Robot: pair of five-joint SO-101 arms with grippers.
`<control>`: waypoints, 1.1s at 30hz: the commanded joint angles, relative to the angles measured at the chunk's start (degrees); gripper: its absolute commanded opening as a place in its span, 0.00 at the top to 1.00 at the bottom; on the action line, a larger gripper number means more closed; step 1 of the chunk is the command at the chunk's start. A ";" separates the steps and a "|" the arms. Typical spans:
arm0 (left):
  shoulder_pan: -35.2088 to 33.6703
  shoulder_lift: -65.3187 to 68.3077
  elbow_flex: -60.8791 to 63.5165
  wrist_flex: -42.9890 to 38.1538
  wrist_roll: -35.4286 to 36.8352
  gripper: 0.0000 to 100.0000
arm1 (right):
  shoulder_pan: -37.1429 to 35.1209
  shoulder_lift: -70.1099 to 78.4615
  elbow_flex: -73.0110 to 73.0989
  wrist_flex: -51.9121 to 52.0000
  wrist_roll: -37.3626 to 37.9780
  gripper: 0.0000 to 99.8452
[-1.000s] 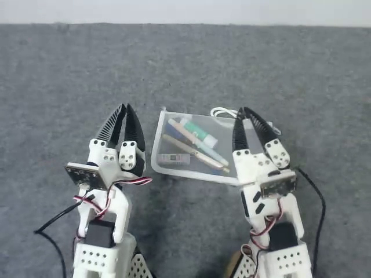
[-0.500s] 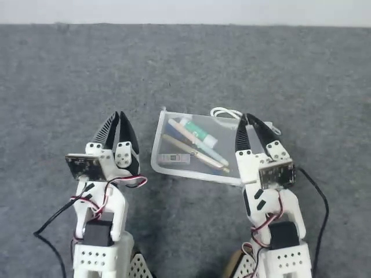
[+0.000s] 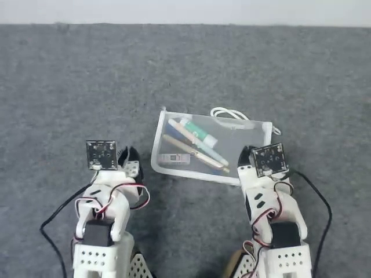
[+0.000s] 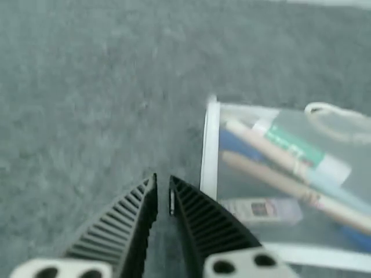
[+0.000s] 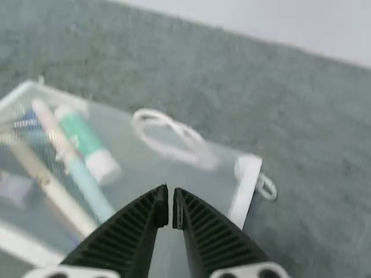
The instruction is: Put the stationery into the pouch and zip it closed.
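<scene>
Pouch (image 3: pixel 252 133): lies flat on the table between the arms, long axis running side to side.
Stationery: pens (image 3: pixel 197 152) and glue stick (image 3: pixel 200 133) lie inside it.
Left gripper (image 4: pixel 162 182): fingers pressed nearly together, just beside the pouch's left short edge, not touching it.
Right gripper (image 5: pixel 170 194): fingers pressed nearly together, above the near right corner.
Key relation: zip pull (image 5: pixel 265 186) sits at the right end, ahead of the right fingers, so the right arm is nearer.
Change: both arms have moved down and the right fingers have stayed closed. The pouch is unmoved.
</scene>
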 commanded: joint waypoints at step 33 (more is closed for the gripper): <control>-2.55 -0.79 -0.92 18.99 -0.53 0.99 | 0.31 -1.27 1.41 26.42 -11.87 0.99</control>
